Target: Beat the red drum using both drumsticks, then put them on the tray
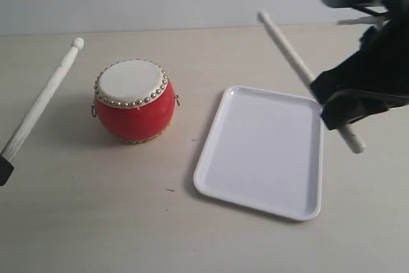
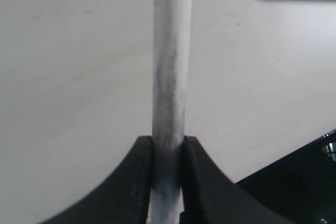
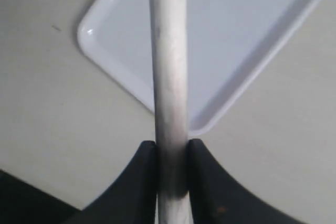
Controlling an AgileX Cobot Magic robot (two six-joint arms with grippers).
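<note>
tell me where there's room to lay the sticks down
The tray is bare all over. Bare table lies between the red drum and tray, and in front of both. Crowded: the right claw and its drumstick hang over the tray's right edge.

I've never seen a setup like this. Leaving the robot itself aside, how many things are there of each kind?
Drumsticks: 2 (left drumstick, right drumstick)
Red drum: 1
White tray: 1
Total: 4
</note>
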